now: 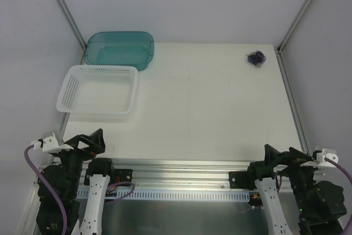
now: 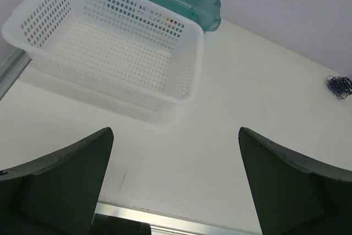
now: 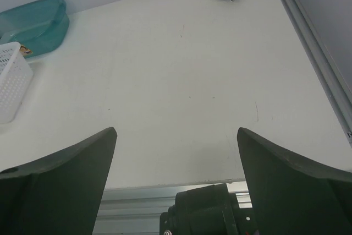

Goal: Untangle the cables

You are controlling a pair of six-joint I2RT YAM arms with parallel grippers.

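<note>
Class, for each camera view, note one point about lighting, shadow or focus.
Top view: even, soft light, no glare; the cables are tiny. Left wrist view: the white basket casts a faint shadow on the table. Right wrist view: the fingers are dark, nearly featureless.

Worktop (image 1: 203, 114): white, matte, a few faint scuff marks. Far left corner: translucent teal tub (image 1: 120, 49), oblong, rounded corners, open side up. Just in front of it: white perforated basket (image 1: 99, 89), rectangular, upright, with a small printed label (image 2: 157, 16) showing through its far wall. Contact between tub and basket: cannot tell. Aluminium rail (image 1: 181, 164) runs along the near edge. Pale walls, with grey frame posts (image 1: 65, 6) at the far corners.
</note>
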